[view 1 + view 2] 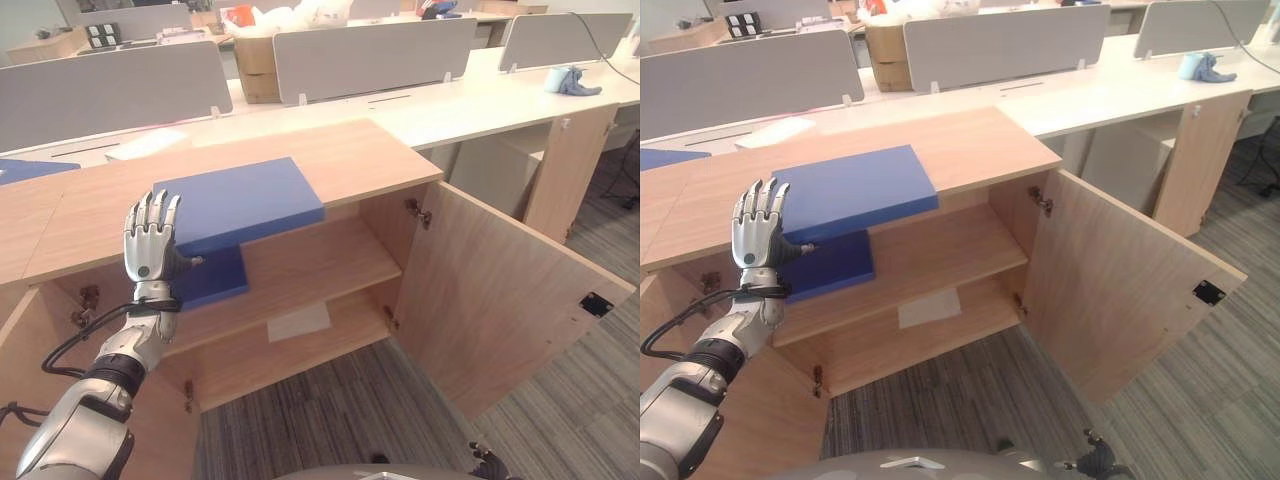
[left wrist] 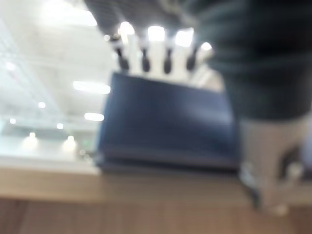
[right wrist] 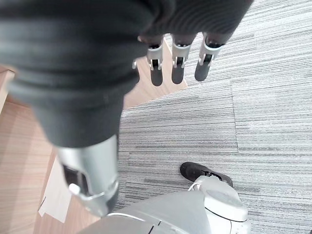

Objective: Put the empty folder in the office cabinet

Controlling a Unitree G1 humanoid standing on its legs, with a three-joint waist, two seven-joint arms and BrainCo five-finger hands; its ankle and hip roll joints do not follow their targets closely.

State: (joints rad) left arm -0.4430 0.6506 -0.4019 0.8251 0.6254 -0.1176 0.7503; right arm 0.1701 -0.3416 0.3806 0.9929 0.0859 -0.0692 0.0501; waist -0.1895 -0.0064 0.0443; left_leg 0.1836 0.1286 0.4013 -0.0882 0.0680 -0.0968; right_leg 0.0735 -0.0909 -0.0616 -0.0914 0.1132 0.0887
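A thick blue folder (image 1: 240, 200) lies flat on the wooden office cabinet's top (image 1: 370, 150), its front edge hanging over the opening. A second blue piece (image 1: 212, 276) rests on the upper shelf (image 1: 320, 262) right below it; I cannot tell whether the two are joined. My left hand (image 1: 148, 245) is raised in front of the folder's left end, fingers straight and spread, thumb pointing at the lower blue piece. The left wrist view shows its straight fingers (image 2: 156, 46) over the blue folder (image 2: 165, 122). My right hand (image 3: 178, 63) hangs low over the carpet, fingers relaxed, holding nothing.
The cabinet's right door (image 1: 500, 290) stands wide open, reaching into the aisle. A white sheet (image 1: 298, 321) lies on the lower shelf. Another blue item (image 1: 20, 170) sits at the far left of the top. Desks with grey dividers (image 1: 370, 55) stand behind.
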